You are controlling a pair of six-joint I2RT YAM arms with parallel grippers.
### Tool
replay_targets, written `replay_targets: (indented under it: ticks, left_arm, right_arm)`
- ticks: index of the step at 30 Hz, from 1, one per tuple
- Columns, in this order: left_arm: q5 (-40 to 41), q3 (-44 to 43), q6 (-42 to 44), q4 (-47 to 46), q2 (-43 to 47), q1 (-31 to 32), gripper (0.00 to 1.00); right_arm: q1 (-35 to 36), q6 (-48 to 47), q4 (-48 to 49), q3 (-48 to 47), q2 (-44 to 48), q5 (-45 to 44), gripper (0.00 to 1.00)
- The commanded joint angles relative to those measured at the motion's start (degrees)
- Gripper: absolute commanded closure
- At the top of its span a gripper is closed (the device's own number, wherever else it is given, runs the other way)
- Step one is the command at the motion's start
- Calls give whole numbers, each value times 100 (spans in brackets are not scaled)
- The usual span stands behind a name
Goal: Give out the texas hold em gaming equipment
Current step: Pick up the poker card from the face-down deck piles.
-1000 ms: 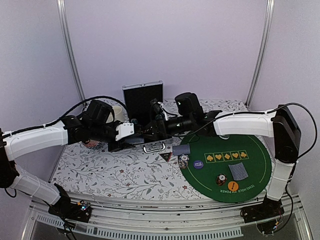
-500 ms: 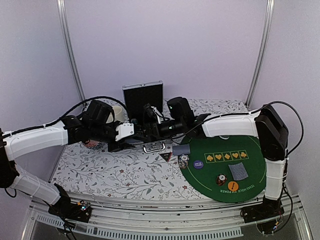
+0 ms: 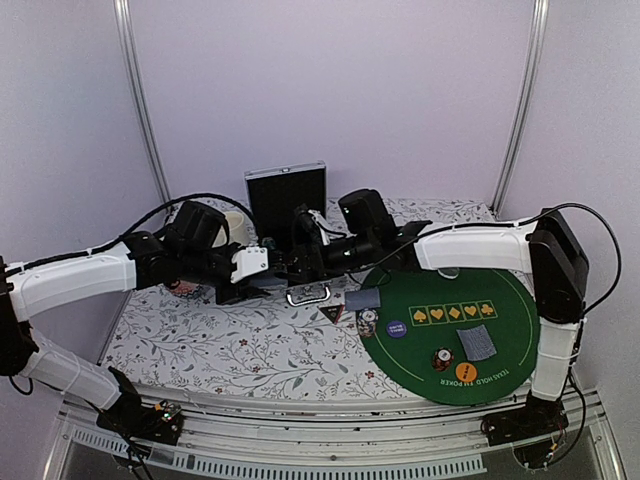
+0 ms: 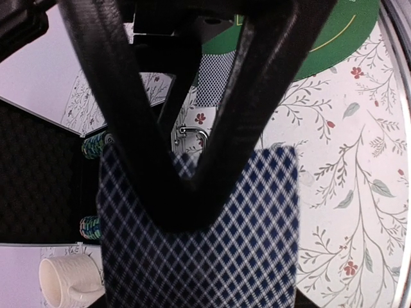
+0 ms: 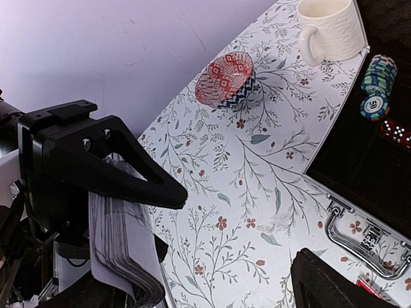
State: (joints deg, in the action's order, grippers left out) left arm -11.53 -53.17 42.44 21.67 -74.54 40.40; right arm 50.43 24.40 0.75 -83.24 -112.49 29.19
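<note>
My left gripper (image 3: 252,266) is shut on a thick deck of blue diamond-backed cards (image 4: 212,256), held above the floral table. The deck also shows edge-on in the right wrist view (image 5: 122,250). My right gripper (image 3: 300,262) reaches across and faces the deck, open and empty; one finger (image 5: 334,282) shows at the lower right. On the green poker mat (image 3: 500,330) lie two dealt cards (image 3: 363,299) (image 3: 477,343), chip stacks (image 3: 369,320) (image 3: 442,358), a purple button (image 3: 396,327) and an orange button (image 3: 465,372). A dark triangular marker (image 3: 335,313) lies beside the mat.
An open black case (image 3: 285,195) stands at the back, with chip stacks (image 5: 377,86) and red dice inside and a metal handle (image 3: 308,294) in front. A cream mug (image 5: 327,29) and a red patterned bowl (image 5: 225,80) sit at the back left.
My right arm has shifted left toward the left gripper, then eased back slightly. The left arm and its deck have stayed still.
</note>
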Motion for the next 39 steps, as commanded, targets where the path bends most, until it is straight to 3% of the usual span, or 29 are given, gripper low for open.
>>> replay_targets:
  ticks: [1, 5, 20, 29, 31, 39]
  left_arm:
    - [-112, -1, 34, -137, 63, 71, 51]
    - [-91, -1, 33, -137, 68, 72, 51]
    - [-73, 17, 46, -137, 63, 72, 51]
    - [-61, 17, 38, -132, 64, 73, 51]
    - [-61, 17, 45, -136, 65, 73, 51]
    - [-42, 17, 43, -126, 80, 69, 51]
  right_arm:
    - [-77, -284, -539, -19, 222, -315, 11]
    - [-77, -449, -696, -124, 252, -154, 13]
    - [-16, -612, -679, -158, 577, 275, 51]
    - [-21, -629, -792, -165, 682, 386, 79]
    - [-23, -638, -804, -181, 694, 465, 96]
    - [-34, -810, -1060, -150, 969, 349, 98]
